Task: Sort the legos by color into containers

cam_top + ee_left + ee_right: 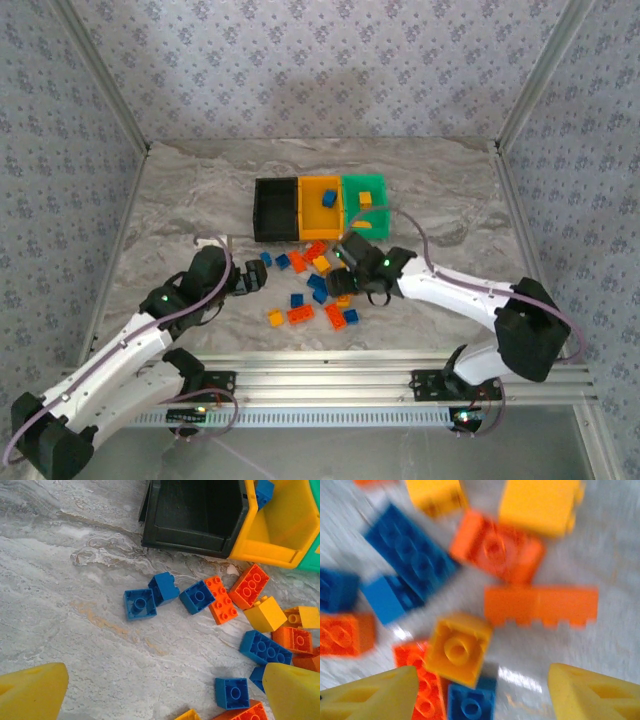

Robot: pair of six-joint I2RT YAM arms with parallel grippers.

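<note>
The legos [315,288] lie scattered on the marble table in blue, red-orange and yellow-orange, just in front of the containers: a black bin [277,210], a yellow-orange bin [312,212] and a green bin [372,184] joined in a row. A blue brick [329,199] lies in the yellow-orange bin and a yellow one [365,198] in the green bin. My left gripper [162,700] is open over bare marble at the pile's left edge, with a blue brick [232,693] beside its right finger. My right gripper [480,675] hangs open low over the pile. An upside-down yellow brick [457,649] lies in the pile below its fingers.
The black bin [192,515] holds nothing that I can see. Metal posts and patterned walls close in the table on three sides. Bare marble [180,200] stretches left of the bins and behind them. The rail with the arm bases runs along the near edge.
</note>
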